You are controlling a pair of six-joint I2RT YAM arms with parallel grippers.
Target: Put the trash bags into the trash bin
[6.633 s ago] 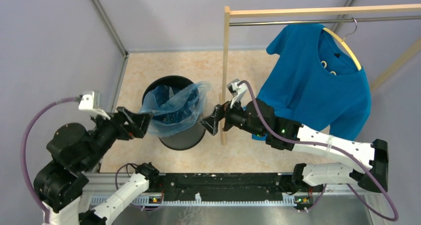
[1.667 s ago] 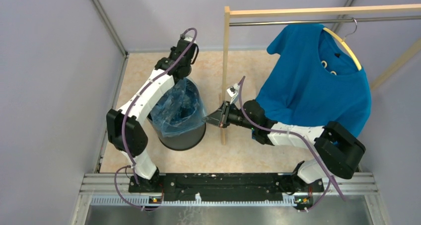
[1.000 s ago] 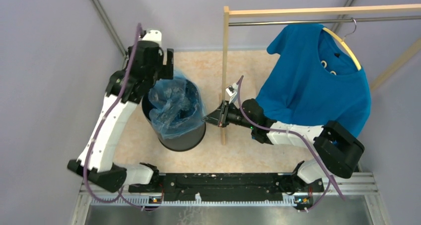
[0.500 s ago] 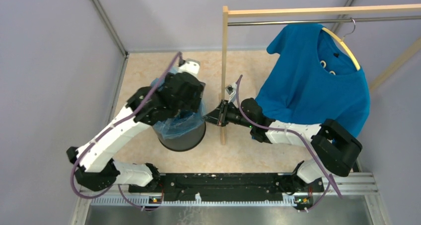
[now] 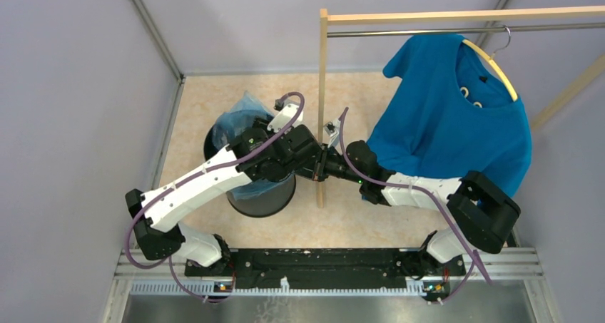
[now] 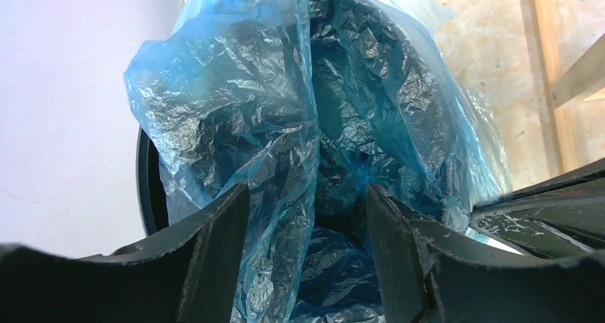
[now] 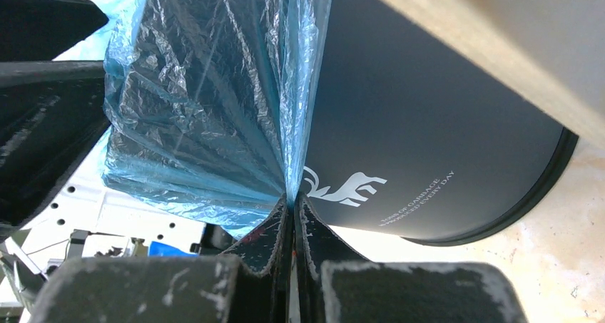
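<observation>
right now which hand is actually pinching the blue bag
The right hand, shut on the trash bag's edge beside the bin; the left hand hangs open over it.

Beige, marbled floor [image 5: 214, 102]. Standing directly on it are the black trash bin [image 5: 262, 202] and, just beside it, the upright wooden post [image 5: 324, 66] of a clothes rack.

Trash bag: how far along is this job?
Done: the trash bag hangs mostly inside the trash bin. In hand: the right gripper, jaws shut, pinches its edge outside the rim; the left gripper hovers open over the mouth. Left: the far edge stands loose above the rim.
</observation>
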